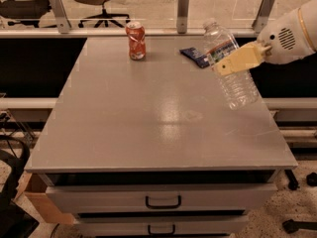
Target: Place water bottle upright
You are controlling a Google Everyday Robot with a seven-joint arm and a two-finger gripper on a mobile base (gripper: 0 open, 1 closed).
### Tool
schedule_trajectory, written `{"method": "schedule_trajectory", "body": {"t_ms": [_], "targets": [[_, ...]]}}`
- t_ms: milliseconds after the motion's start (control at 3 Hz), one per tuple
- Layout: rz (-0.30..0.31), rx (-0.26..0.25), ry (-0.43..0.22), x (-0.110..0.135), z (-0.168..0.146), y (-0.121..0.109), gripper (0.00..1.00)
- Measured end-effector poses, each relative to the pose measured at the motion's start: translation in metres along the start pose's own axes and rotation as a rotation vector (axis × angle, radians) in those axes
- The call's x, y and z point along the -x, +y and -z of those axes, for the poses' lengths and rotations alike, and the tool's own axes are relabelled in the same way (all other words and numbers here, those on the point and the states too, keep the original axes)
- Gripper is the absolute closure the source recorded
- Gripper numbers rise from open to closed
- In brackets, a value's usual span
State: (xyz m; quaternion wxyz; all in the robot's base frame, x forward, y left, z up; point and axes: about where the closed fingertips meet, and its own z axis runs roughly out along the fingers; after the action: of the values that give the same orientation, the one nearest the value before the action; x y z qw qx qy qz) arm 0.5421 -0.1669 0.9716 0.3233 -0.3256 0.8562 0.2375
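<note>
The water bottle (233, 78) is a clear ribbed plastic bottle with a white cap and a red, white and blue label band. It hangs above the right side of the grey table (148, 118), tilted with its cap up and to the left. My gripper (229, 63) comes in from the right and is shut on the bottle at the label band. One tan finger (240, 59) lies across the bottle's front.
An orange-red soda can (135, 40) stands upright at the back of the table, left of centre. A small dark blue snack wrapper (194, 56) lies at the back, just left of the bottle. Drawers (162, 200) sit below the table front. Office chairs stand behind.
</note>
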Motion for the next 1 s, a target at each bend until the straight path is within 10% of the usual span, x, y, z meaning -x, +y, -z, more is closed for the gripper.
{"method": "schedule_trajectory", "body": {"t_ms": [1000], "targets": [[0.051, 0.106, -0.16, 0.006, 0.011, 0.017, 1.0]]}}
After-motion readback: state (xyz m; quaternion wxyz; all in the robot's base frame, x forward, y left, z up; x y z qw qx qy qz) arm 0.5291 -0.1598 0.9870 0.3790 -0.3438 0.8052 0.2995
